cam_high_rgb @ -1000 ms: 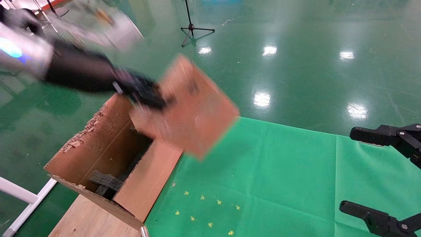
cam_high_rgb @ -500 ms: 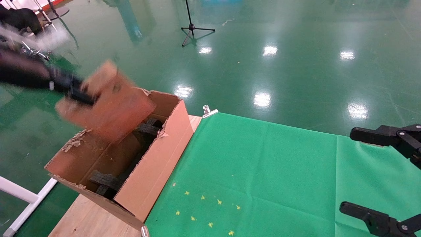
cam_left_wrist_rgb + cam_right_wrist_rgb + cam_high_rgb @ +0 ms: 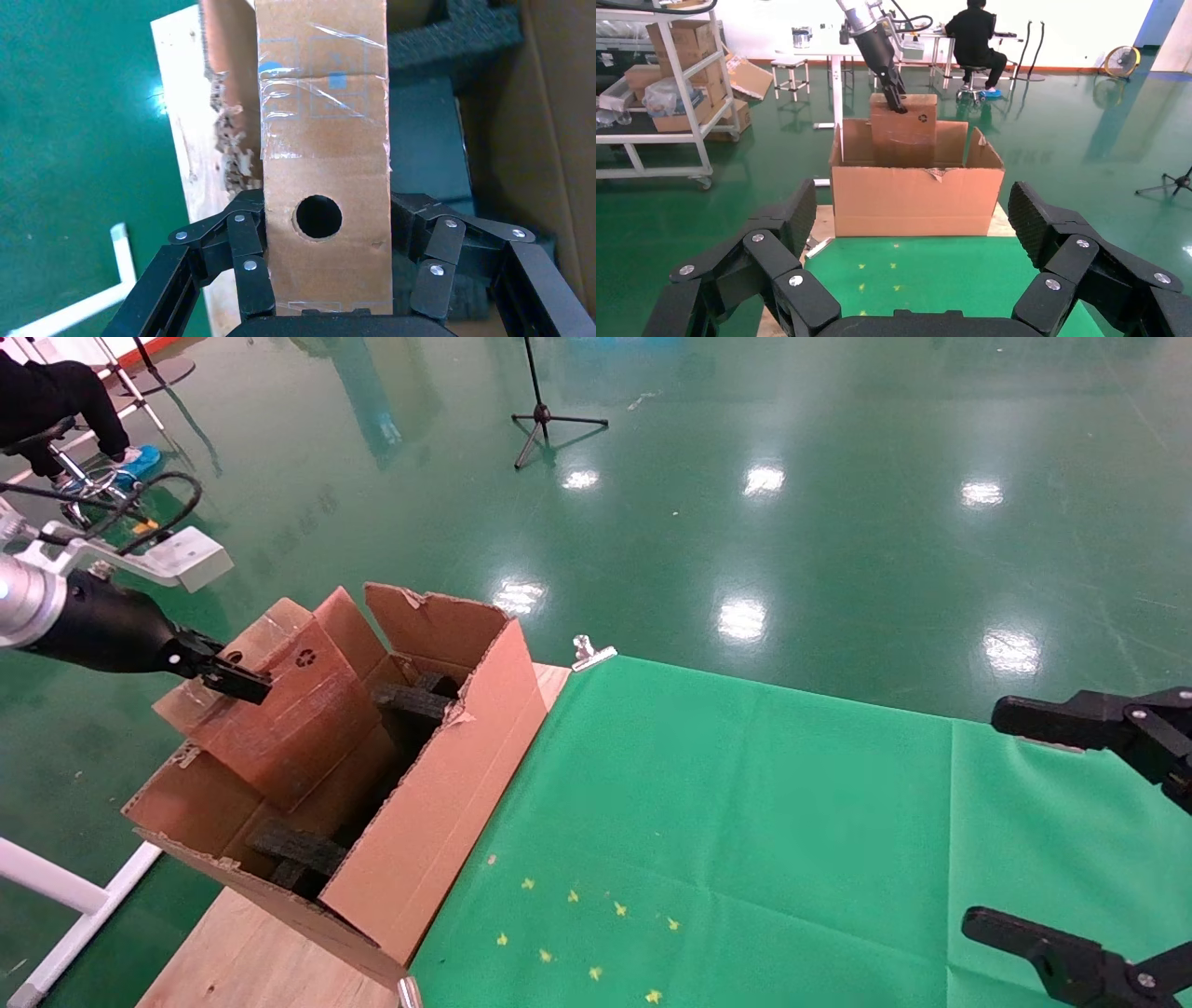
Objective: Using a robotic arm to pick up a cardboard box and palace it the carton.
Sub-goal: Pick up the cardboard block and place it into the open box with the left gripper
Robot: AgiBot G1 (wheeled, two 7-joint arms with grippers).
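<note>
Gripping the cardboard box (image 3: 279,705) by its upper end, with the left gripper (image 3: 223,677) of the robotic arm (image 3: 84,621) clenched on two opposite faces so the box is hanging lengthwise, narrow enough to pass between the flaps. Hovering partly inside the carton (image 3: 438,803), lower end already below the torn rim, upper end with the recycling symbol still showing above it. Tilting slightly toward the far-left flap of the carton, likely to clear the black foam blocks (image 3: 410,700) sitting inside toward the carton's far and near ends.

Showing, in the left wrist view, the cardboard box (image 3: 323,161) pinched between both fingers (image 3: 249,270), tape glinting on its face and a round hole just above the grip; foam (image 3: 450,42) and the carton's inner wall lying beyond it.

Waiting well to the right of the carton, over the green cloth (image 3: 745,822), with the right gripper (image 3: 1080,822) spread wide and carrying nothing; clearly idle. Framing, from the right wrist view, the carton (image 3: 916,189) straight ahead with the box (image 3: 903,133) dipping into it from above.

Judging the task nearly done: lowering a little farther and letting go remaining. Risking a snag on the foam if released at this tilt.
</note>
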